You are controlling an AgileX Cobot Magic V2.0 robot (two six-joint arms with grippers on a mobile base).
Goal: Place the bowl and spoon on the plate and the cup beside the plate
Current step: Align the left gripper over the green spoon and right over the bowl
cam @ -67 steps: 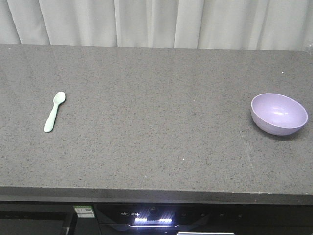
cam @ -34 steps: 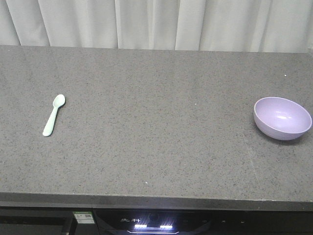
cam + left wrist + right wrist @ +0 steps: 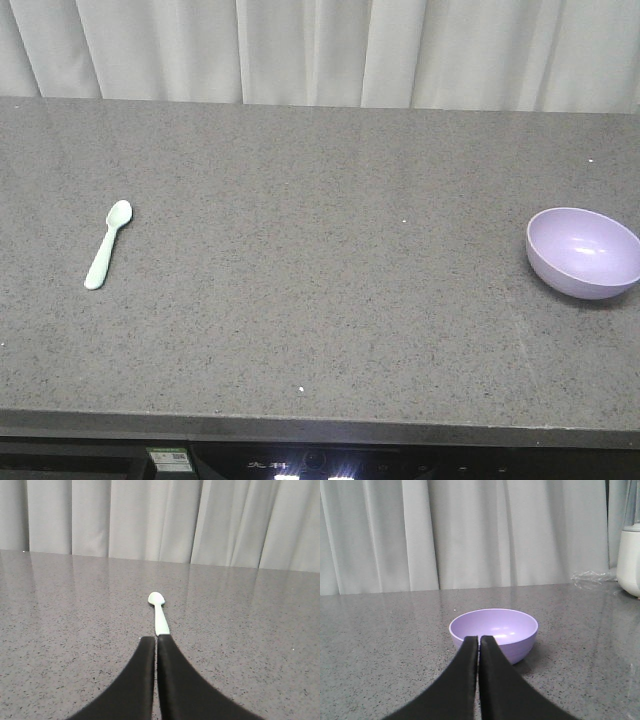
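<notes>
**Grey counter: spoon far left, bowl far right, both grippers closed on nothing**

From my front camera I see the speckled grey stone countertop running the full width, with pleated white curtains behind it. The small pale mint-green plastic spoon lies flat near the left end, its scoop pointing away from me and its handle angled slightly towards the left edge. The round lilac-purple plastic bowl stands upright near the right end, partly cut off by the edge of the view. The two are well apart, with bare counter between them.

On my left wrist camera the left gripper has its two black fingers pressed together with only a hairline slit between them, and it grips nothing. The spoon lies straight ahead, its handle end lining up with the fingertips. I cannot tell from this view whether they touch.

On my right wrist camera the right gripper is likewise pinched closed and carries nothing. Its tips overlap the bowl's near wall in the picture. Further right on the counter are a crumpled clear plastic wrap and a white appliance.
</notes>
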